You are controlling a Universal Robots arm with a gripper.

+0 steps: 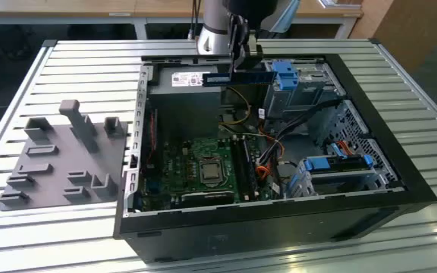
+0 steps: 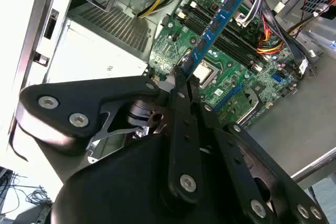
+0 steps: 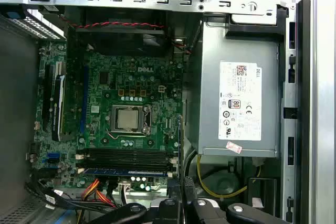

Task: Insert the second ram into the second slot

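Gripper (image 1: pixel 240 63) is up high over the far side of the open computer case (image 1: pixel 279 224). Its fingers are pinched closed on the second ram (image 1: pixel 238 78). The second wrist view confirms it: both fingers press flat against the two faces of the stick, with blue board running out beyond the tips. The stick hangs level, long edge horizontal, well above the power supply (image 3: pixel 239 106). It has not come down to the motherboard (image 1: pixel 196 165). In the exterior view the grip sits near the middle of the upper long edge, leaving the contact edge free underneath. In the first wrist view the memory slots (image 3: pixel 126 156) lie in a row beside the processor socket (image 3: pixel 129 118). One slot already carries a seated blue stick (image 3: pixel 126 171); the black ones next to it stand open. My judgement is that the stick is light, thin and stiff, but fragile. It is best held by its flat faces near the top edge, clear of the contacts, and kept square so it does not twist under pressure. Grey fixture board (image 1: pixel 59 159) lies on the slatted table at the exterior view's left, close beside the case.
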